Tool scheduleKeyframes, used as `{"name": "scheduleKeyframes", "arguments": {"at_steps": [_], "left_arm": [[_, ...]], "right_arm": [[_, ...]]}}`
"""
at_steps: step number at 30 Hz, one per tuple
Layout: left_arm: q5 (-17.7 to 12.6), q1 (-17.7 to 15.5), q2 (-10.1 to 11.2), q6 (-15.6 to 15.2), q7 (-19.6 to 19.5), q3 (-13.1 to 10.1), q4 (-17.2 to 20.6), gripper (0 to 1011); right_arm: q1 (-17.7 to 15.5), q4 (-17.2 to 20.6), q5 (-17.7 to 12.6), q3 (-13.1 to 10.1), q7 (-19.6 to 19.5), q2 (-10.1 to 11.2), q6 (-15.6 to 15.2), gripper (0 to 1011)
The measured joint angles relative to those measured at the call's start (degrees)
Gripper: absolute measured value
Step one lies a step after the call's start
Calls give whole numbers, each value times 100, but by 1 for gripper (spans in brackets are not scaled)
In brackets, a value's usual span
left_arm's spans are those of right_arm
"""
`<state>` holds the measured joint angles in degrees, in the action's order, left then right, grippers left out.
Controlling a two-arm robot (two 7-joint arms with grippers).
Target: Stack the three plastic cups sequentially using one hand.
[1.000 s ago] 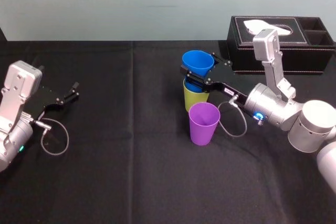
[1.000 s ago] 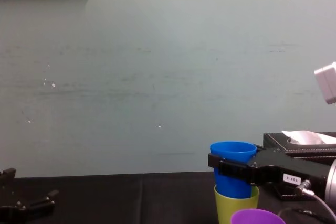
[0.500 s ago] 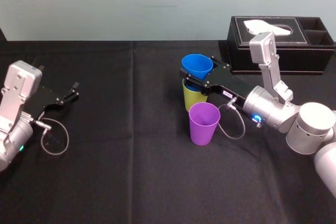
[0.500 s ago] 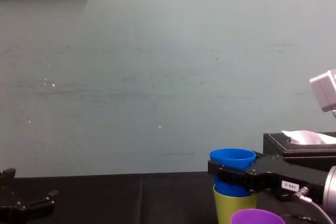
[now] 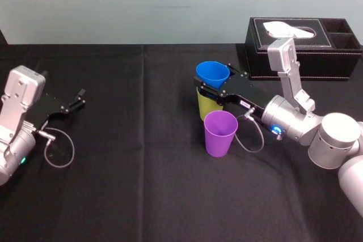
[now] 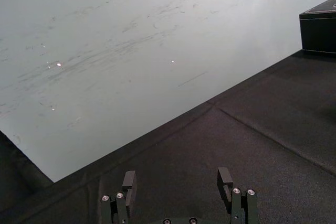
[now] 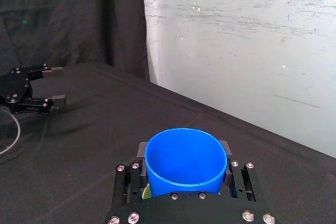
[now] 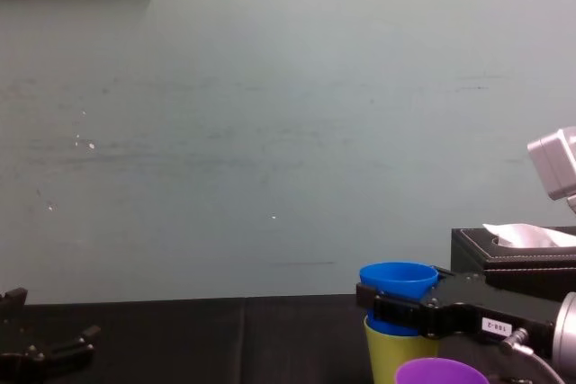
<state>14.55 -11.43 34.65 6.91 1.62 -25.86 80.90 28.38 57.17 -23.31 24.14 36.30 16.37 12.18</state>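
Blue cup (image 5: pixel 212 74) upright, mouth upward

Blue cup (image 5: pixel 212 73), lime-yellow cup (image 5: pixel 203 107), purple cup (image 5: pixel 219 133), black cloth (image 5: pixel 142 168).

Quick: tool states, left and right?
Left tool: open, empty, parked on the left.
Right tool: shut on the blue cup, partly inside the lime-yellow cup.

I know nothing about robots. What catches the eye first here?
The bright blue cup, gripped by the right gripper, sits partway down inside the lime-yellow cup at mid-table. The purple cup stands alone just nearer the robot, and the left gripper rests open far to the left.
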Motion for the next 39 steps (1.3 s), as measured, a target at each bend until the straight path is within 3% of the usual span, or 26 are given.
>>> {"name": "scheduleKeyframes", "arguments": {"at_steps": [17,27,33,39], "left_arm": [[0,0,0,0,0,0,0,1011],[0,0,0,0,0,0,0,1011],[0,0,0,0,0,0,0,1011],[0,0,0,0,0,0,0,1011]], "right_arm": [[-9,-35,36,-5,-13,-10,1,762],[-8,-33,34,-3,-12,-7,-5,1000],[-10,-21,33,-3,-13,-4,-9,1003],[-166,346,21,-94,-144,92,-71,1003]]}}
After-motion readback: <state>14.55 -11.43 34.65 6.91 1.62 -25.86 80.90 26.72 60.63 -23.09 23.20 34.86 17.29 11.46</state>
